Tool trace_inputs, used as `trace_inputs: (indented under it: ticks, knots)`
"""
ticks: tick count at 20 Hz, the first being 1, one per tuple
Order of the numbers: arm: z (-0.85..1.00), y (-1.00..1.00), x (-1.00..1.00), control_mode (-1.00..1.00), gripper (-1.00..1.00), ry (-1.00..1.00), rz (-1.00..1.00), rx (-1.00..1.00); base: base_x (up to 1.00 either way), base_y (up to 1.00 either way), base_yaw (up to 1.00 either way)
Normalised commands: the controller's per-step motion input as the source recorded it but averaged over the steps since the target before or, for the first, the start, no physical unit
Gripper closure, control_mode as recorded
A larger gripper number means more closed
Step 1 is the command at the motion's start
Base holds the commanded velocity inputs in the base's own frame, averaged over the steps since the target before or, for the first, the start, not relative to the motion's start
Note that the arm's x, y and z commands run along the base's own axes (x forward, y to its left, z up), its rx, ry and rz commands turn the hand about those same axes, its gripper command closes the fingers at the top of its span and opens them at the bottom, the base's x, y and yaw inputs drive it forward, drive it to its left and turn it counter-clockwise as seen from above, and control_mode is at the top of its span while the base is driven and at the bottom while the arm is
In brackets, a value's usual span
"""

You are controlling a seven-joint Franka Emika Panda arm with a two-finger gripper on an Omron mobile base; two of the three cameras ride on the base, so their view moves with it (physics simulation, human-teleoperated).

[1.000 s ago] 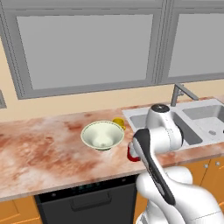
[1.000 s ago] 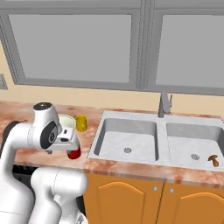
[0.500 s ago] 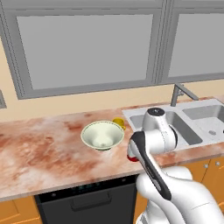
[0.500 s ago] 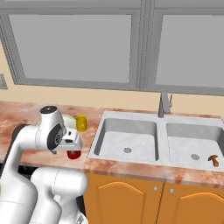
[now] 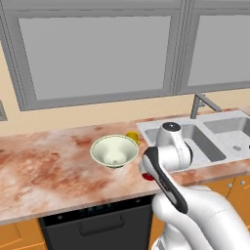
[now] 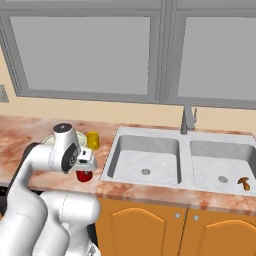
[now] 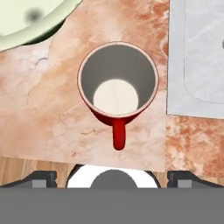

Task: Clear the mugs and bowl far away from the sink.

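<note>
With the end effector spread wide and empty above and just short of the red mug, which stands near the worktop's front edge just beside the sink, move forward over it, then lower straight and close across the rim, clear of its handle.

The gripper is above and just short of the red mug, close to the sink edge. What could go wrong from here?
1. The red mug stands near the sink rim; a push sideways may knock it toward the basin.
2. Its handle points at the counter's front edge, so a bad grip may tip it off.
3. The bowl sits close by; the open gripper may bump it.
</note>
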Motion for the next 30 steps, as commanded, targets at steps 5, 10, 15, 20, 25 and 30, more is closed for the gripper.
trace_inputs:
  ticks: [5, 10, 15, 20, 25, 30]
  knots:
    - [-0.27, 0.00, 0.40, -1.00, -1.00, -0.01, 0.00, 0.00, 0.00, 0.00, 0.00]
    - [-0.27, 0.00, 0.10, -1.00, -1.00, 0.00, 0.00, 0.00, 0.00, 0.00, 0.00]
    - [-0.17, 0.00, -0.21, -1.00, -1.00, 0.00, 0.00, 0.00, 0.00, 0.00, 0.00]
    - [-0.16, 0.00, -0.15, -1.00, -1.00, 0.00, 0.00, 0.00, 0.00, 0.00, 0.00]
    - [-0.40, 0.00, 0.08, -1.00, -1.00, 0.00, 0.00, 0.00, 0.00, 0.00, 0.00]
    - [-0.48, 0.00, 0.13, -1.00, -1.00, 0.00, 0.00, 0.01, 0.00, 0.00, 0.00]
